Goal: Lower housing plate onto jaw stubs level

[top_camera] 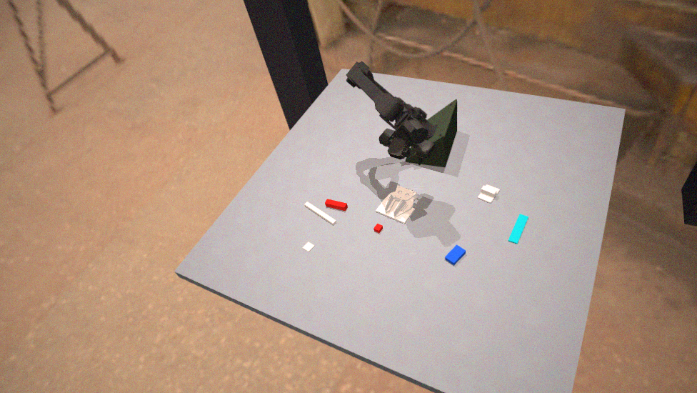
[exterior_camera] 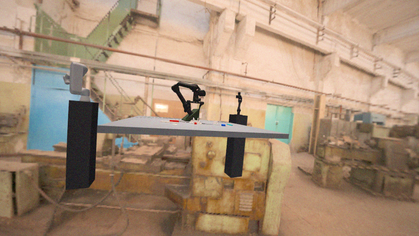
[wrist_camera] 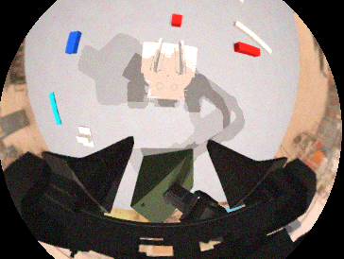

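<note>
Top view: your gripper (top_camera: 408,156) (exterior_camera: 195,109) (wrist_camera: 172,141) is up near the middle of the frame, off the parts. The pale housing plate (top_camera: 404,193) (wrist_camera: 167,90) seems to be the piece with two round marks, just below centre, over the jaws' rear ends.

Exterior view: gripper above the counter (top_camera: 312,302) (exterior_camera: 132,128) (wrist_camera: 118,120); plate too small to judge level.

Wrist view: fingers wide open, nothing between; plate upper centre. Looks thin, light, stiff, maybe slick. If it needs reseating, pinch opposite side edges, keep level; one-sided pressure could tip it.
</note>
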